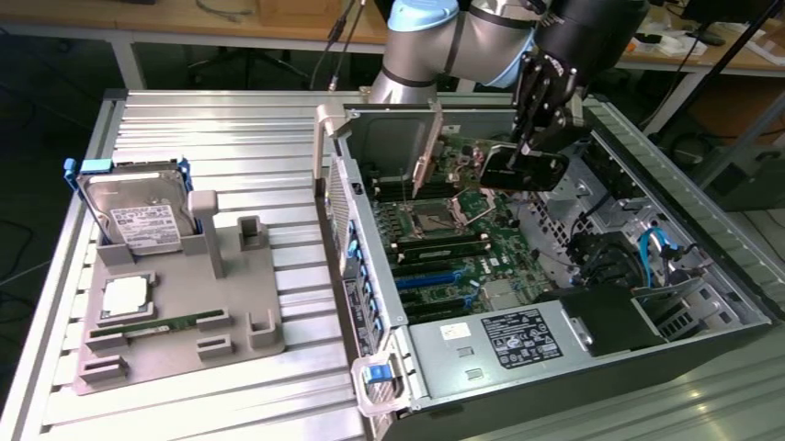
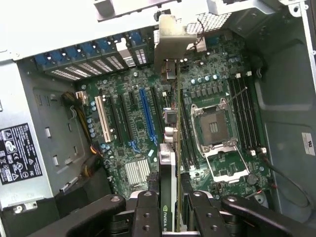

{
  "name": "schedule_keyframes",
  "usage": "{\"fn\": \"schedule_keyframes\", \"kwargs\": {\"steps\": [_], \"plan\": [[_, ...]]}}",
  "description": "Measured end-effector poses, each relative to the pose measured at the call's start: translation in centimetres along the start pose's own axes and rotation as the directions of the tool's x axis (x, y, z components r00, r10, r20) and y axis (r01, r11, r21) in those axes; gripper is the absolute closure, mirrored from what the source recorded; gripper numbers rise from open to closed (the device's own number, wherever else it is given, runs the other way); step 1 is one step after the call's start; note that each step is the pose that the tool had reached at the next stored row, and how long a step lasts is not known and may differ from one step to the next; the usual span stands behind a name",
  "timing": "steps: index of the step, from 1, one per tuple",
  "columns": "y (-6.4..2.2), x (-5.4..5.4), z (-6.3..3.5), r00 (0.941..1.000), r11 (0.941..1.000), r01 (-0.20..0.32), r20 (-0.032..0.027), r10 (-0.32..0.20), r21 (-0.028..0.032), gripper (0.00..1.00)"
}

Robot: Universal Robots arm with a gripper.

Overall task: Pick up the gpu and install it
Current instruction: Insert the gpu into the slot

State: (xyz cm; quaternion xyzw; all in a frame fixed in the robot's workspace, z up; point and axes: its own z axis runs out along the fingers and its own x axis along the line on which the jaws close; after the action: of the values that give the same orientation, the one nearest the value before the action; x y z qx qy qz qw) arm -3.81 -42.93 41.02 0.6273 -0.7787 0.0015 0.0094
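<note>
The black jaws are clamped on the thin dark gpu card (image 2: 168, 173) with a silver end bracket (image 2: 171, 34) (seen edge-on). It is held upright over the green motherboard (image 2: 118, 163), inside the open grey metal computer case (image 2: 286, 98) that is set on the ribbed metal table (image 1: 209, 138).

gpu (image 1: 427, 158) in hand (image 1: 516, 170) above motherboard (image 1: 488, 231)

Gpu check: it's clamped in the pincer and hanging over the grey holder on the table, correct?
Not quite. The gpu is clamped in the pincer, but it hangs over the motherboard inside the open case, not over the grey holder. The wrist view shows the card edge-on against the board; the holder sits on the table at the exterior view's left.
</note>
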Motion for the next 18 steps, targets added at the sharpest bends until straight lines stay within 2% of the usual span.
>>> {"fn": "schedule_keyframes", "kwargs": {"steps": [18], "plan": [[0.00, 0.00, 0.21, 0.9998, 0.9998, 0.021, -0.0005, -0.021, 0.0004, 0.73]]}}
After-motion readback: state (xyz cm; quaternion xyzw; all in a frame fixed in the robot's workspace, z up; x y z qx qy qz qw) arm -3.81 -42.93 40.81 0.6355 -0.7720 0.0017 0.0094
